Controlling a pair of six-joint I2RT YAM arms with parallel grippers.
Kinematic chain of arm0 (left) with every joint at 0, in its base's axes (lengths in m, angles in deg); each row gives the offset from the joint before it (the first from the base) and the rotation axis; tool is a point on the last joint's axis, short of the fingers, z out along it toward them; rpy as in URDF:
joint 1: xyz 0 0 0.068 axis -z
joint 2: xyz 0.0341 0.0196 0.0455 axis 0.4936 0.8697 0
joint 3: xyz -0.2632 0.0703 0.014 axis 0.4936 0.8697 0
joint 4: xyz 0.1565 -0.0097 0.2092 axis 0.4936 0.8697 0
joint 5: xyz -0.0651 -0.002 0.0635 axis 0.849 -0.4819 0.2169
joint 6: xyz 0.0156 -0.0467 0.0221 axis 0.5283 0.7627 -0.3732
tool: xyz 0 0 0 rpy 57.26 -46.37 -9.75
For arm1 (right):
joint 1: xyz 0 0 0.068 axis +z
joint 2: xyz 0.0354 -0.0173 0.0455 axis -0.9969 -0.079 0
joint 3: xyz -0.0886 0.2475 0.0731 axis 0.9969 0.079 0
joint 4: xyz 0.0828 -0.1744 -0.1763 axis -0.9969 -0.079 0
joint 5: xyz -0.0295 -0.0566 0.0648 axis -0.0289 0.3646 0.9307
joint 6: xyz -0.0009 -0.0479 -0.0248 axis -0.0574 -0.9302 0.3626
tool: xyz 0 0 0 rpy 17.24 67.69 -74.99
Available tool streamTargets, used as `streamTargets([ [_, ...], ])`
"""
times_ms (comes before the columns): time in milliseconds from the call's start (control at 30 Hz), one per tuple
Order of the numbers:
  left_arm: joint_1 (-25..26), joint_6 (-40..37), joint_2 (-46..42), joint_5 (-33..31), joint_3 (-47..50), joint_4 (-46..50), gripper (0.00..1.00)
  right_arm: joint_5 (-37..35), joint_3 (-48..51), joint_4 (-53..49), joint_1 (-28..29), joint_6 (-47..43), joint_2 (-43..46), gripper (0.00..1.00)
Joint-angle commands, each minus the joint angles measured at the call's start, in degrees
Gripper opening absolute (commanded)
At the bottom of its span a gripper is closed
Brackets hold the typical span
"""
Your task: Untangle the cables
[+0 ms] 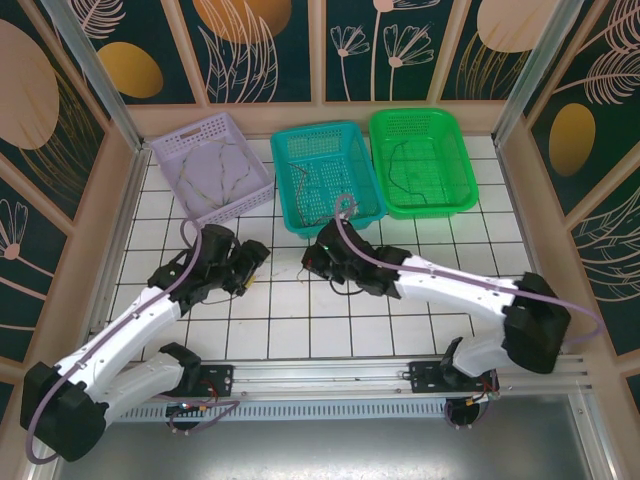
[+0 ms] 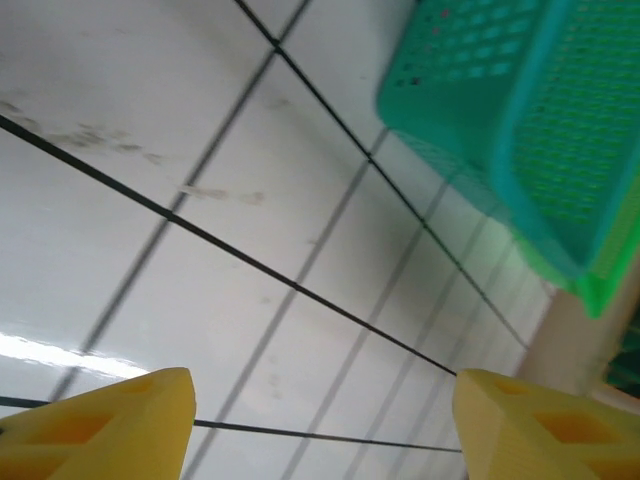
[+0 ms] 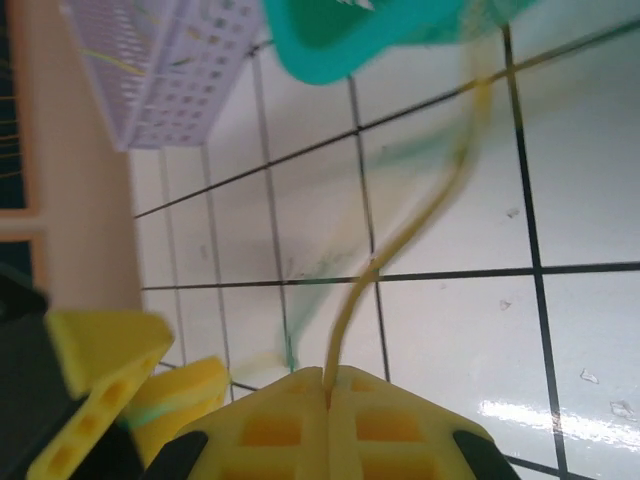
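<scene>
In the right wrist view my right gripper [image 3: 328, 378] is shut on a yellow cable [image 3: 440, 200], which curves up from the jaws over the white tiles toward the teal basket [image 3: 370, 35]. A blurred green cable [image 3: 292, 335] runs beside it toward the left gripper's yellow fingers [image 3: 110, 350]. My left gripper [image 2: 320, 400] stands open, its fingers wide apart with only bare tile between them. From above, the left gripper [image 1: 250, 262] and the right gripper [image 1: 318, 258] sit close together in front of the teal basket [image 1: 325, 175].
Three baskets line the back of the tiled table: lilac [image 1: 212, 165], teal, and green [image 1: 422, 160], each with thin cables lying inside. Wooden-framed walls enclose the table. Open tiles lie in front of both arms.
</scene>
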Motion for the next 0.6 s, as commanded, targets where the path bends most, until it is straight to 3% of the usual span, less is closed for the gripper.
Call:
streamTargets([
  [0, 0.3, 7.8, -0.4, 3.2, -3.8, -6.3, 0.72, -3.6, 0.8, -0.8, 0.2, -10.2, 5.5, 0.0],
  [200, 1.0, 10.3, 2.7, 3.5, -7.6, -9.1, 0.72, -1.2, -0.2, -1.3, -4.1, -14.7, 8.0, 0.0],
  [300, 1.6, 11.2, 4.6, 3.3, -8.3, -12.3, 0.66, 0.1, -1.5, -1.6, -5.4, -16.1, 7.4, 0.0],
  [367, 2.4, 11.3, 6.3, 3.1, -8.9, -15.0, 0.54, 0.9, -2.1, -1.4, -5.9, -17.2, 7.0, 0.0],
  [500, 2.7, 8.7, 9.9, 2.0, -12.4, -14.7, 0.03, 1.4, -3.0, -2.2, -7.0, -21.8, 7.3, 0.0],
  [567, 2.0, 5.5, 10.9, -1.3, -16.0, -11.1, 0.0, 1.4, -2.5, -2.8, -8.0, -26.2, 8.2, 0.0],
])
